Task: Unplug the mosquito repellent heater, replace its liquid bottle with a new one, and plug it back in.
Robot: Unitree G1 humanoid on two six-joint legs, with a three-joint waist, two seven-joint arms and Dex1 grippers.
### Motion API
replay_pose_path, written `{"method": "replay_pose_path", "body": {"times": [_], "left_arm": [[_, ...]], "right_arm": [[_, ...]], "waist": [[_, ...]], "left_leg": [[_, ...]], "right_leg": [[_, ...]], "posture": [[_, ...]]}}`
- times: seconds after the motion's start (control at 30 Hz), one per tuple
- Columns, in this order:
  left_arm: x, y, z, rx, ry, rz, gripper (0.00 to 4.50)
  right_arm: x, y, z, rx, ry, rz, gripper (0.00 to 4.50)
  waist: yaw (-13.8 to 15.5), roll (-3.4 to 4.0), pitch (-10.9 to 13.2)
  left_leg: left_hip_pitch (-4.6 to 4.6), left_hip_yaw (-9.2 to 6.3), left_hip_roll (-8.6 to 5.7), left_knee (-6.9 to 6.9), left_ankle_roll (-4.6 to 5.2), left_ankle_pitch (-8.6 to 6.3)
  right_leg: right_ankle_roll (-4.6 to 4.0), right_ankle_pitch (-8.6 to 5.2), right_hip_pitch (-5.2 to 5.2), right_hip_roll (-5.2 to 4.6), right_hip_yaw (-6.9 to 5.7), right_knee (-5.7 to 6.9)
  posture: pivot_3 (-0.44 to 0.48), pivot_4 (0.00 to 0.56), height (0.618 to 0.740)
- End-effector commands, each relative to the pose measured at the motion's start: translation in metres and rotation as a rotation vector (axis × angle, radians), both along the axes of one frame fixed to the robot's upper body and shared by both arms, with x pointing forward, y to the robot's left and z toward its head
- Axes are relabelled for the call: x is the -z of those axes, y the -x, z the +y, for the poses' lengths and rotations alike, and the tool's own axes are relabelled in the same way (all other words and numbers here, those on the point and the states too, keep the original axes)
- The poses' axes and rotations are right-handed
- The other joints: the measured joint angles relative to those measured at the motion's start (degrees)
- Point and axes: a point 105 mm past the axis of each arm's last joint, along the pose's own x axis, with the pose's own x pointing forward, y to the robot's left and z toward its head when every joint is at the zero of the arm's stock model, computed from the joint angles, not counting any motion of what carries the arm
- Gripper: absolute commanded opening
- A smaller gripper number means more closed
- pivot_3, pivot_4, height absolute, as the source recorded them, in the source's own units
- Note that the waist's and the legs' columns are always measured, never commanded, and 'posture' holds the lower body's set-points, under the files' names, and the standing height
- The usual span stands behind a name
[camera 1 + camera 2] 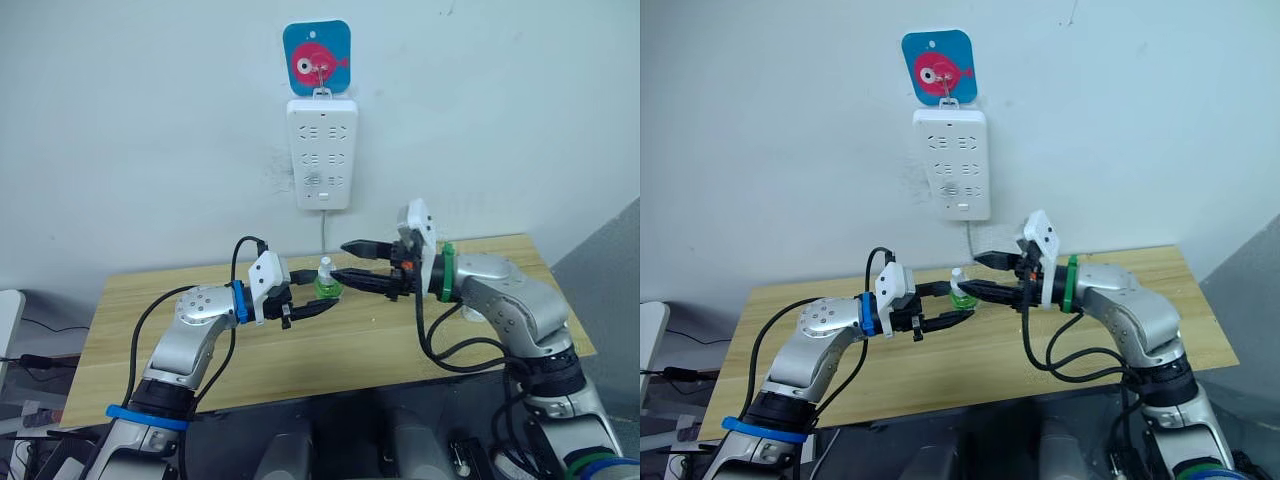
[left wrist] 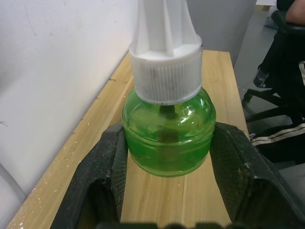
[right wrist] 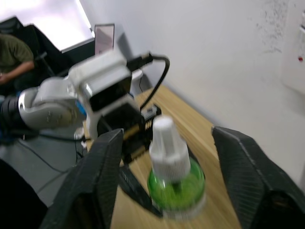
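The white-capped green bottle (image 2: 167, 131) is clamped upright over the table (image 1: 300, 350) by the left gripper (image 1: 318, 297); the right gripper (image 1: 362, 262), extended level, is spread just short of its cap

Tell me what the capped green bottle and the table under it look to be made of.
The new bottle: translucent glossy green, plastic or glass, since liquid and wick show through. Its cap: matte white plastic with moulded ribs. The table: pale wood or wood-look laminate, with grain lines and plank seams.
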Motion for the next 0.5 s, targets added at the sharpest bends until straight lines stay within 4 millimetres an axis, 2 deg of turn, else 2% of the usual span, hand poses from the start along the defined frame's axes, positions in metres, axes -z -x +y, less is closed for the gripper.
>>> {"method": "replay_pose_path", "body": {"times": [0.03,0.13,0.2,0.27,0.43,0.5], "left_arm": [[-0.014,0.003,-0.003,0.024,0.018,-0.053,2.22],[-0.013,0.005,-0.004,0.031,0.018,-0.050,2.22],[-0.013,0.007,-0.004,0.033,0.016,-0.049,2.22],[-0.012,0.007,-0.002,0.028,0.012,-0.044,2.22],[-0.010,0.008,0.000,0.017,0.009,-0.038,2.22],[-0.007,0.010,0.001,0.012,0.007,-0.033,2.22]], "right_arm": [[-0.008,0.001,0.007,-0.012,-0.004,-0.027,3.14],[-0.001,-0.001,0.010,-0.020,0.035,-0.048,3.14],[0.001,-0.001,0.012,-0.031,0.046,-0.060,2.75],[0.000,0.000,0.013,-0.043,0.047,-0.078,2.25],[-0.001,0.004,0.014,-0.074,0.058,-0.116,0.35],[-0.006,0.009,0.016,-0.097,0.052,-0.143,0.24]], "waist": [[-0.02,0.00,0.00],[0.01,0.00,0.00],[0.01,0.00,0.00],[0.01,0.00,0.00],[0.06,0.00,0.00],[0.14,0.00,0.00]], "left_leg": [[0.00,-0.01,-0.01,0.00,0.00,0.00],[0.00,-0.01,-0.04,0.00,0.00,0.00],[0.00,0.02,-0.04,0.00,0.00,0.00],[0.00,0.01,-0.04,0.00,0.00,0.00],[0.01,0.02,-0.03,0.00,0.00,0.00],[0.00,-0.01,-0.03,0.00,0.00,0.00]], "right_leg": [[0.00,0.00,0.00,0.00,0.00,0.00],[0.00,0.00,0.00,0.00,-0.01,0.00],[0.00,0.00,0.00,0.00,0.00,0.00],[0.00,0.00,-0.01,0.00,0.00,0.01],[0.00,0.00,-0.01,0.00,0.00,0.02],[0.00,0.00,-0.01,0.00,-0.01,0.01]], "posture": [[0.005,0.170,0.740],[0.005,0.170,0.740],[0.020,0.166,0.740],[0.027,0.164,0.740],[0.031,0.163,0.740],[0.031,0.163,0.740]]}}
